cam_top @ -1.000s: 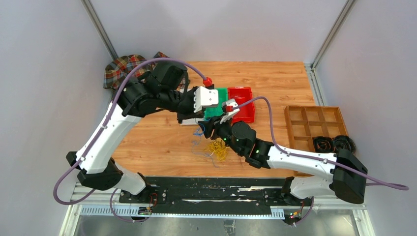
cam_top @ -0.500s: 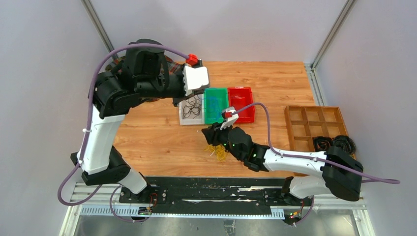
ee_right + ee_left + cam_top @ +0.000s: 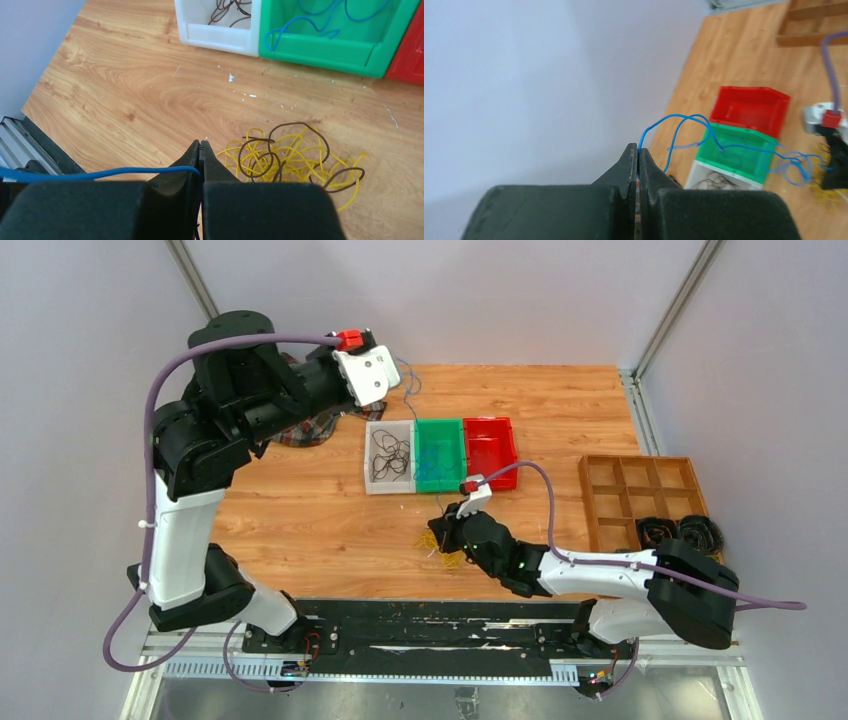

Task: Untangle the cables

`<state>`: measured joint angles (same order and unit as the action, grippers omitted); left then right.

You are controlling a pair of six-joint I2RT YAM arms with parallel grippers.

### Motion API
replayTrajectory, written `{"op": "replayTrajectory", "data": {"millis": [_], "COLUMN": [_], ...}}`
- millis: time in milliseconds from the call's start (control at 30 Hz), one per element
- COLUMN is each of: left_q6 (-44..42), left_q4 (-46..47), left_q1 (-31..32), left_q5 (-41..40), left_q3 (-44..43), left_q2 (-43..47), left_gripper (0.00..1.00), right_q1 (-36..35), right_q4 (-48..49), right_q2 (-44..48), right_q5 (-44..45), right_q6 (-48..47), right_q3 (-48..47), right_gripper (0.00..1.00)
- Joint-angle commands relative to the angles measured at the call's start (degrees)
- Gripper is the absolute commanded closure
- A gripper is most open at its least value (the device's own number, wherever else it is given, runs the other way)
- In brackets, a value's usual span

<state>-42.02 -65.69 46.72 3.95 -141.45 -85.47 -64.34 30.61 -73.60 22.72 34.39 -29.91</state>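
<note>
A tangle of yellow and dark cables (image 3: 441,546) lies on the wooden table; it also shows in the right wrist view (image 3: 295,157). My left gripper (image 3: 393,366) is raised high above the back of the table. It is shut (image 3: 638,148) on the end of a blue cable (image 3: 684,118), which trails down towards the tangle. My right gripper (image 3: 438,529) is low at the tangle's left edge. It is shut (image 3: 200,145) on a blue cable (image 3: 100,174) that runs off to its left.
A white bin (image 3: 372,472) holds black cables, a green bin (image 3: 440,483) holds blue ones, and a red bin (image 3: 490,452) stands beside them. A wooden compartment tray (image 3: 640,485) with black coils (image 3: 680,532) is at the right. A plaid cloth (image 3: 300,428) lies at the back left.
My left arm has risen and swung back to the left, pulling the blue cable up from beside the bins. My right gripper has dropped lower and nearer, staying at the tangle.
</note>
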Motion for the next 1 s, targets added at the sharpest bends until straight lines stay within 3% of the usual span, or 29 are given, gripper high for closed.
{"op": "replayTrajectory", "data": {"millis": [0, 133, 267, 667, 700, 800, 967], "left_q6": [-4.85, -8.67, -15.48, -26.11, -26.36, -23.14, -17.04], "left_q4": [13.43, 23.62, 39.82, 61.54, 62.43, 53.06, 42.03], "left_q1": [0.48, 0.48, 0.47, 0.48, 0.48, 0.43, 0.48], "left_q5": [-9.32, -16.49, -22.13, -29.61, -29.58, -26.23, -20.08], "left_q3": [0.56, 2.36, 8.9, 5.86, 4.81, 3.82, 19.18], "left_q2": [2.47, 3.68, 6.82, 4.98, 4.62, 5.25, 11.89], "left_gripper": [0.99, 0.99, 0.99, 0.99, 0.99, 1.0, 0.99], "right_q1": [-0.79, -0.79, -0.78, -0.71, -0.7, -0.7, -0.7], "right_q4": [-1.69, -2.42, -3.44, -7.33, -7.54, -7.33, -6.84], "right_q2": [0.76, 0.74, 0.97, 3.64, 3.9, 5.07, 9.02], "right_q5": [2.39, 4.0, 5.68, 10.87, 11.35, 12.08, 11.14], "right_q6": [3.07, 3.77, 5.25, 10.02, 10.61, 11.56, 8.98], "right_q3": [1.7, 2.33, 3.55, 8.19, 8.73, 10.21, 9.78], "right_gripper": [0.99, 0.99, 0.99, 0.99, 0.99, 1.0, 0.99]}}
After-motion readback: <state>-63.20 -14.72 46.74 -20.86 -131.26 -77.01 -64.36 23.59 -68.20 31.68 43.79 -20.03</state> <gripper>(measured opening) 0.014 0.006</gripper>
